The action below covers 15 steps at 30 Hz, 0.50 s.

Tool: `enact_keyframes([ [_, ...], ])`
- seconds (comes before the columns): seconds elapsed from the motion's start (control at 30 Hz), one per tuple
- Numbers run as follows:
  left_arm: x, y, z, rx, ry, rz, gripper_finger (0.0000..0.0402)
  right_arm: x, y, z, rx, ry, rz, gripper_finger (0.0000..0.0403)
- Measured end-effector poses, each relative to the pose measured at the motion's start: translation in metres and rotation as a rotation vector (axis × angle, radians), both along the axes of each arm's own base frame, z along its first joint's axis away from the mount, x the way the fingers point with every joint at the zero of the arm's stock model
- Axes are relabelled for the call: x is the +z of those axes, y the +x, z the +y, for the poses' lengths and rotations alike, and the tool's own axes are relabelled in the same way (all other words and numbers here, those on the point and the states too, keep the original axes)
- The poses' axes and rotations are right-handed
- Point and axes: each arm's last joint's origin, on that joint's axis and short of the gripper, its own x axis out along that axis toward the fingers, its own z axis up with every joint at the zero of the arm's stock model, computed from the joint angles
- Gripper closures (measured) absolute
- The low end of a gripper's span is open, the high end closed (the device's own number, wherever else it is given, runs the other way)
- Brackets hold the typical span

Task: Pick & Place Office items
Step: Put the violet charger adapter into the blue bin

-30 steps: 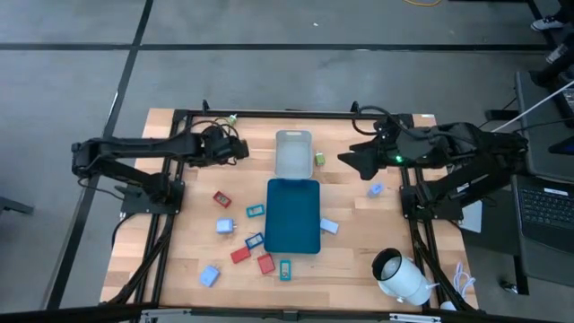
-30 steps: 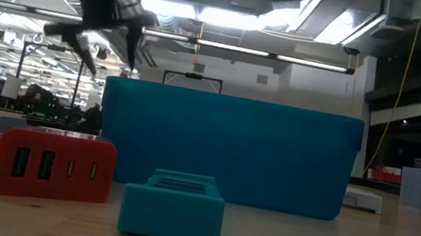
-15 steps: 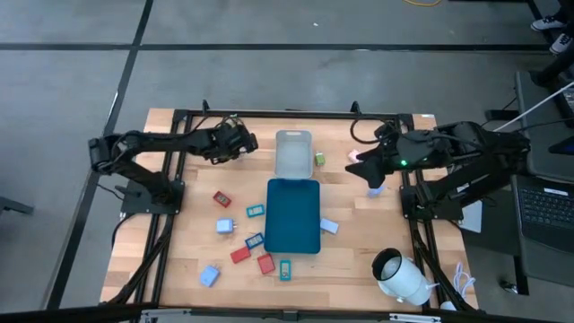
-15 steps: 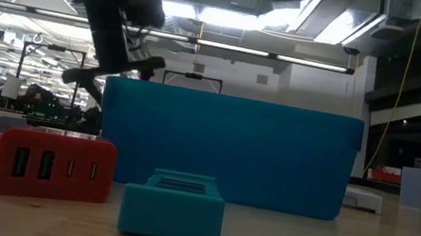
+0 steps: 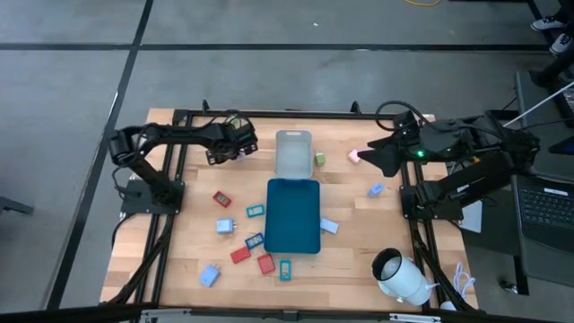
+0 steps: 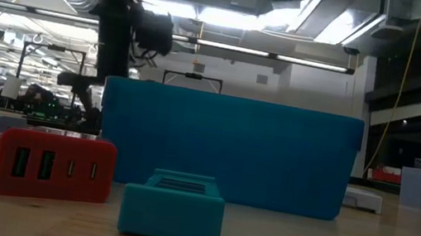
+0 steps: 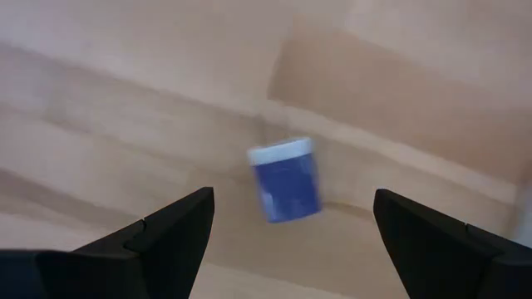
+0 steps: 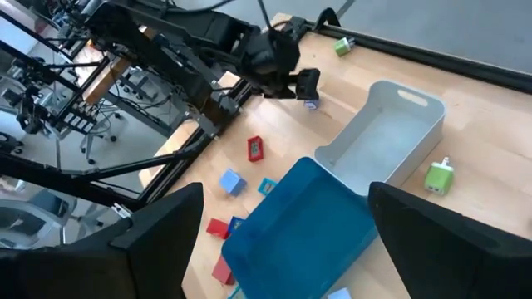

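Left wrist only: blue item between open fingers

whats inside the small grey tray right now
Nothing can be seen in the small grey plastic tray: its floor is bare in both the high view and the right wrist view. The green cube-shaped item sits on the wood just outside its wall.

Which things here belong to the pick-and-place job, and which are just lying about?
Job:
- small office items scattered on the table: red, light blue, teal, green, pink
- blue item under the open left gripper
- open right gripper
- teal tray
- grey tray

Lying about:
- white cylinder
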Motion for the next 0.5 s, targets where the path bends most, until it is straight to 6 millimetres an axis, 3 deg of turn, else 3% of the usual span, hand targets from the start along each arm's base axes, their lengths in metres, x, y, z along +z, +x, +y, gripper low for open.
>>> enact_keyframes([
  [0.33,-0.024,0.010,0.009,0.055,-0.025,-0.008,0.0080,0.000,0.000,-0.001,-0.014,-0.040,0.001,0.0055],
  [0.5,-0.026,0.009,0.011,0.080,-0.011,0.000,0.0114,0.000,0.000,-0.001,-0.010,-0.032,0.001,0.0055],
])
